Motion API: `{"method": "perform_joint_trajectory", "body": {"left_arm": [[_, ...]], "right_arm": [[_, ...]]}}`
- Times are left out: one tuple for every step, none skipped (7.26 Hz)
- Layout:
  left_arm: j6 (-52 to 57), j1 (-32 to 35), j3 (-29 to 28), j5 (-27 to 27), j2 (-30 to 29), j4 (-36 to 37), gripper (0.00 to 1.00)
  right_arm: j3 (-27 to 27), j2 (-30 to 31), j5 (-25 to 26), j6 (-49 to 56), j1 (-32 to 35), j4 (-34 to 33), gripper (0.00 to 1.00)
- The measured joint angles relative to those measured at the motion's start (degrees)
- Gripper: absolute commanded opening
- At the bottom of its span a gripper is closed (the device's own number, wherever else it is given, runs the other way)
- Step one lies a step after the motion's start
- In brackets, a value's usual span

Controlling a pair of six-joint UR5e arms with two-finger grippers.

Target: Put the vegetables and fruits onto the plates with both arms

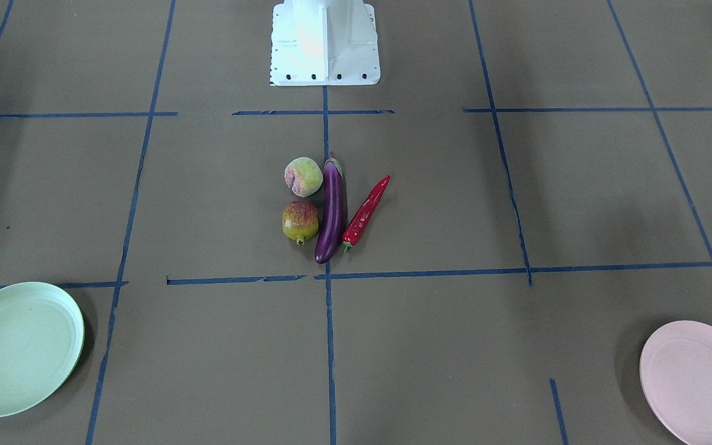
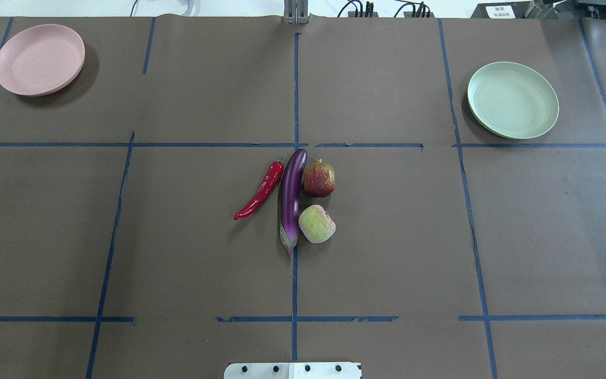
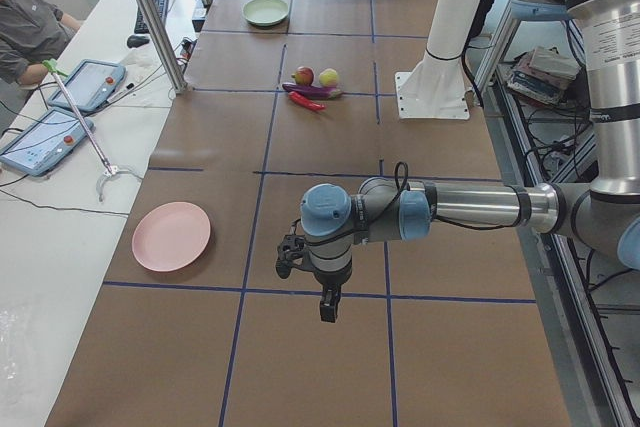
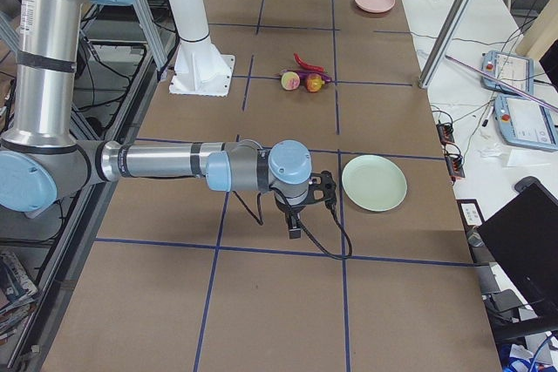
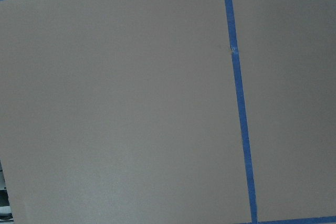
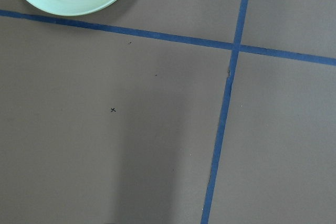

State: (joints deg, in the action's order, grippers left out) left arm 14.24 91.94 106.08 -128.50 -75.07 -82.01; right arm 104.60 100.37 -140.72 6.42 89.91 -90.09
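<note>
The purple eggplant lies at the table's middle. The red chili lies on one side of it. The pomegranate and the flat peach sit on its other side. The pink plate is empty at the far left, and the mint plate is empty at the far right. My left gripper hangs over bare table beside the pink plate. My right gripper hangs beside the mint plate. Both show only in side views, so I cannot tell whether they are open or shut.
The white base block stands at the robot's edge of the table. Blue tape lines cross the brown table cover. An operator with tablets sits at a side bench beyond the table's far edge.
</note>
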Motion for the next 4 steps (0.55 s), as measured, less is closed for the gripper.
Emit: {"method": "perform_joint_trajectory", "body": {"left_arm": [[0.00, -0.10, -0.12, 0.05, 0.01, 0.00, 1.00], [0.02, -0.19, -0.23, 0.08, 0.01, 0.00, 1.00], [0.04, -0.23, -0.24, 0.04, 0.01, 0.00, 1.00], [0.04, -0.26, -0.19, 0.02, 0.01, -0.03, 1.00]], "right_arm": [[0.11, -0.67, -0.18, -0.26, -0.12, -0.04, 1.00], [0.25, -2.41, -0.33, -0.71, -0.98, -0.09, 1.00], [0.28, -4.66, -0.37, -1.45, -2.83, -0.07, 1.00], [0.31, -7.55, -0.31, -3.36, -5.52, -0.04, 1.00]]}}
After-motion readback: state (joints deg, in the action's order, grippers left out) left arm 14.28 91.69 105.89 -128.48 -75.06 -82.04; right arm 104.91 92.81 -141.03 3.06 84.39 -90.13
